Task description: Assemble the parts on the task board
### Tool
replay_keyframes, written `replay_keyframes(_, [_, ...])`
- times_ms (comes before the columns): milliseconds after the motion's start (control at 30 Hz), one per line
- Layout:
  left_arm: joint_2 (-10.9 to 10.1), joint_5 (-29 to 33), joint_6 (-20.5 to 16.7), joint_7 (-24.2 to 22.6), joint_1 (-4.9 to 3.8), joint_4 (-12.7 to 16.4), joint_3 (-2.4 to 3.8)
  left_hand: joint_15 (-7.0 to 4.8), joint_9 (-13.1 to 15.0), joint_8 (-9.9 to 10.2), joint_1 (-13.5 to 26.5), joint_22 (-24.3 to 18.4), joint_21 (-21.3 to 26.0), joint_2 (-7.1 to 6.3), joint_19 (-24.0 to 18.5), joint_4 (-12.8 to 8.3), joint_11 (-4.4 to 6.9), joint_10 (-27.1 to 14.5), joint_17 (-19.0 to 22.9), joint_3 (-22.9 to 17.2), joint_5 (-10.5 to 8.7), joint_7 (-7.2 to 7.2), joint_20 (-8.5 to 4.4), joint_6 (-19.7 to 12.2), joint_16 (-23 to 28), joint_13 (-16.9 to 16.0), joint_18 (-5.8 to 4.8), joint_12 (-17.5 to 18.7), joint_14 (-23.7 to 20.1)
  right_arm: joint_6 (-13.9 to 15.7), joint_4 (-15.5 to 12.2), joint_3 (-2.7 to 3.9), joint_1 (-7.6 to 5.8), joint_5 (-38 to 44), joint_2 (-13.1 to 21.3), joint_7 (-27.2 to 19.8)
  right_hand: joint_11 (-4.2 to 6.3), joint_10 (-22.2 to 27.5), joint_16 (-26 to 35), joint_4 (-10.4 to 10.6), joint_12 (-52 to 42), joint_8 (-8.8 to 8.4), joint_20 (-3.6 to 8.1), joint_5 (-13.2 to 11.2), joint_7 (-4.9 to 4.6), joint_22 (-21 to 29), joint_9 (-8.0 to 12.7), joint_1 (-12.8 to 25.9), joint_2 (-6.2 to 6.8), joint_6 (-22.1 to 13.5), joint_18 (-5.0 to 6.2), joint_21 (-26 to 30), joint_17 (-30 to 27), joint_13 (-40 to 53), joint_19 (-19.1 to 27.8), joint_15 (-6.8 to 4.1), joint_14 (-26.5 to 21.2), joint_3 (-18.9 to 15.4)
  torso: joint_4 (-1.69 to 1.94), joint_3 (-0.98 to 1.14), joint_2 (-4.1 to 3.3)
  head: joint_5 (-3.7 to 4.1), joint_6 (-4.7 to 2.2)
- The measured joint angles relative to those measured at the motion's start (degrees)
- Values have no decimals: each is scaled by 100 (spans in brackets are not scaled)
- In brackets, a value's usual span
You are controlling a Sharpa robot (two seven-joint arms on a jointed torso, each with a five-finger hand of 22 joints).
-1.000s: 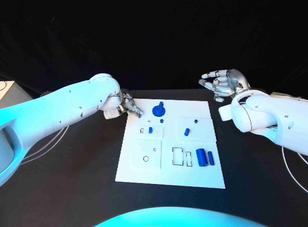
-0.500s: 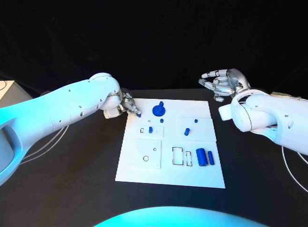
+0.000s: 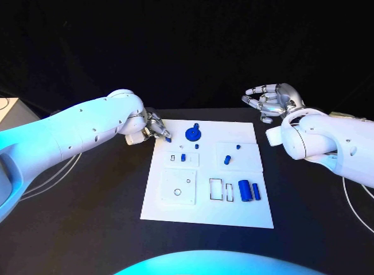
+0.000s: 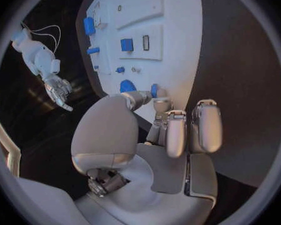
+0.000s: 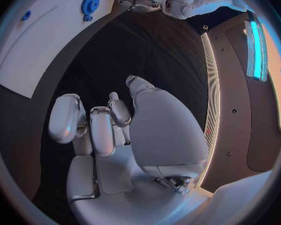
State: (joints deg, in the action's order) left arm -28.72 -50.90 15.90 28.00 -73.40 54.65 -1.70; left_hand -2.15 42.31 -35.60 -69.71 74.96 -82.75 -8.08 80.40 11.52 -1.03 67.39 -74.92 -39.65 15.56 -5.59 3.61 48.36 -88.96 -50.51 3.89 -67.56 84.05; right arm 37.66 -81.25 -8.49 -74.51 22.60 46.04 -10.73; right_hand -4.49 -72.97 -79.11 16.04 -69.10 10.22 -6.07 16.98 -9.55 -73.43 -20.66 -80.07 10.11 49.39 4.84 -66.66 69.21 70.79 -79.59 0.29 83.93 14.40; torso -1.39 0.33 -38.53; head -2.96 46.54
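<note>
The white task board point(image 3: 211, 206) lies in the middle of the black table. On it are a round blue disc part point(image 3: 192, 134), small blue pieces point(image 3: 226, 160) near the middle, and two blue cylinders point(image 3: 250, 190) at the near right. My left hand point(image 3: 155, 127) hovers at the board's far left corner. It pinches a small blue part point(image 4: 153, 90) between thumb and a finger, close to the disc point(image 4: 127, 86). My right hand point(image 3: 272, 100) hangs beyond the board's far right corner, fingers apart and half curled, holding nothing.
A pale box point(image 3: 1, 112) with a cable stands at the table's left edge. Thin cables point(image 3: 365, 200) trail beside my right arm. Outlined recesses point(image 3: 219, 189) mark the board's near half. Bare black table surrounds the board.
</note>
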Motion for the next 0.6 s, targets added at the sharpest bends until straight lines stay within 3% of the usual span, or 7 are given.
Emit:
replay_keyframes(333, [-410, 261, -190, -47, -3, 663, 0, -42, 35, -43, 287, -1, -69, -166, 113, -204, 71, 238, 0, -218, 442, 41, -29, 143, -24, -226, 1, -145, 1, -2, 6, 0, 0, 0, 14, 1, -3, -3, 0, 0, 0, -1, 0, 0, 0, 0, 0, 23, 23, 0, 0, 0, 6, 0, 0, 0, 0, 0, 11, 12, 29, -18, -3])
replay_keyframes(600, [-849, 324, -365, -165, -5, 1471, 1, -82, 25, -42, 324, -1, -99, -204, 141, -205, 101, 308, 0, -219, 568, 40, -42, 182, -53, -274, 1, -164, 1, -2, 1, 0, 1, -1, 47, 3, -3, -3, 0, 0, 0, -1, 0, 0, 0, 0, 1, 23, 23, 0, 0, 0, 6, 0, 0, 0, 0, 0, 15, 12, 40, -7, 8])
